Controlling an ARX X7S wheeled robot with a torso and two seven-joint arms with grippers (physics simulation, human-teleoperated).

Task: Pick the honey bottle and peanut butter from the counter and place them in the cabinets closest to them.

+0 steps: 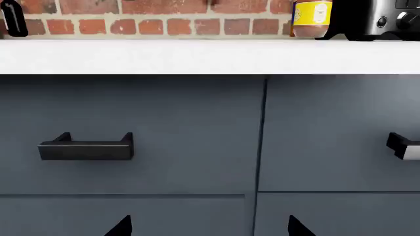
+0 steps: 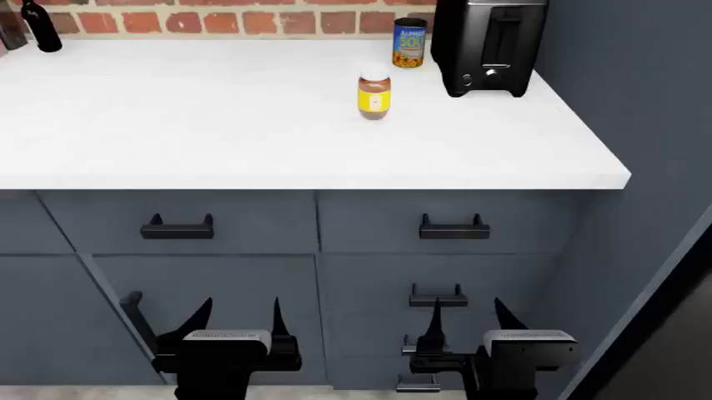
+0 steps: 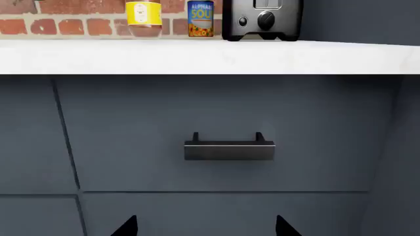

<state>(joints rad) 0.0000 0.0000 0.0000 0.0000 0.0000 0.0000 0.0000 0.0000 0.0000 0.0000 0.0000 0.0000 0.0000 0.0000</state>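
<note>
White counter (image 2: 223,125), red brick wall (image 2: 223,18), yellow-labelled jar (image 2: 374,97), black toaster (image 2: 489,46)

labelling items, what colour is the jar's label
Yellow, on the jar; clearest in the head view.

**Readable lettering: one soup can only**

The blue can (image 3: 200,18) standing on the white surface (image 3: 210,56) by the brick wall carries yellow lettering: "ALPHAB" on the upper line, "SOU" below it, the rest curving out of sight. In the head view the same can (image 2: 409,42) shows "SOU" faintly. The yellow label on the jar (image 3: 143,17) beside it is too blurred to read.
</note>
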